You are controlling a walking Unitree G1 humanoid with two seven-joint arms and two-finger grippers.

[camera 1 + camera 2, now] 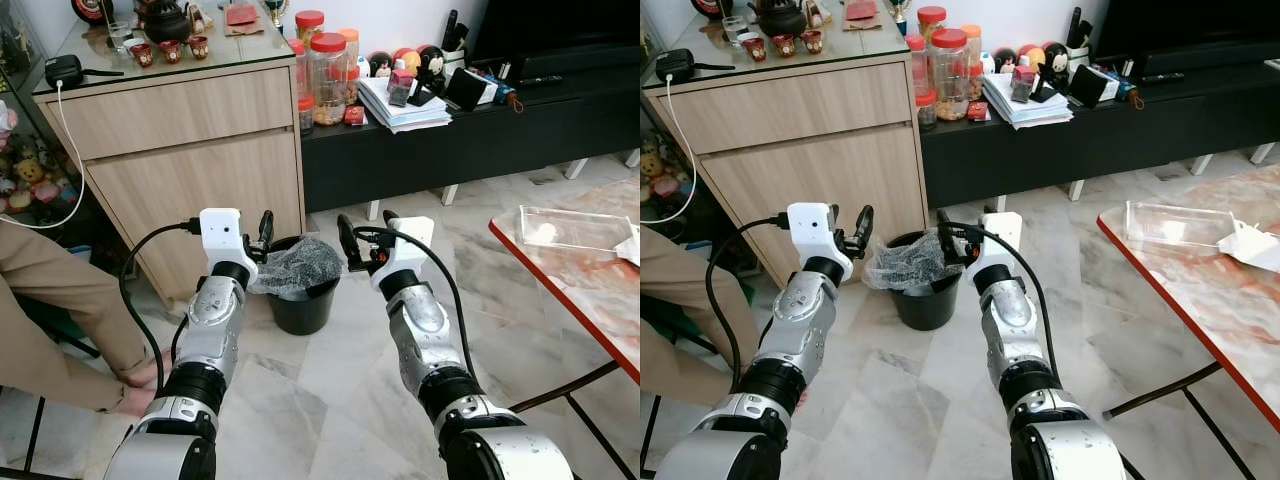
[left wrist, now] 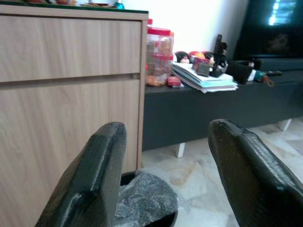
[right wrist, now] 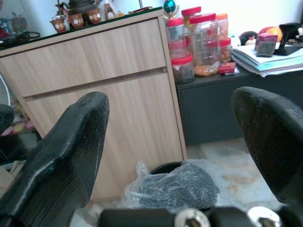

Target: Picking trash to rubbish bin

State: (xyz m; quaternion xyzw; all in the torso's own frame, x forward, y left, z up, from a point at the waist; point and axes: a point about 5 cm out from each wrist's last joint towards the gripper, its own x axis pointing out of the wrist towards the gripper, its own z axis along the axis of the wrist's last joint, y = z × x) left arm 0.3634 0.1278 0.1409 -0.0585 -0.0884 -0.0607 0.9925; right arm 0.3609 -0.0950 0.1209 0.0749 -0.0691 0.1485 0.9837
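Observation:
A black rubbish bin [image 1: 302, 305] stands on the floor in front of the wooden cabinet. A crumpled sheet of grey bubble wrap [image 1: 300, 262] lies on its mouth and spills over the rim; it also shows in the wrist views [image 2: 147, 196] [image 3: 180, 187]. My left gripper [image 1: 262, 235] is raised just left of the bin, open and holding nothing [image 2: 165, 130]. My right gripper [image 1: 365, 238] is held just right of the bin at the same height, open with nothing between its fingers [image 3: 173, 99].
The wooden cabinet [image 1: 190, 150] and a black low console [image 1: 450, 150] with jars [image 1: 327, 80] stand behind the bin. A red-edged marble table [image 1: 580, 290] at the right carries a clear plastic tray [image 1: 570, 228] and crumpled white paper [image 1: 1250, 245]. A person's trousered legs show at the left.

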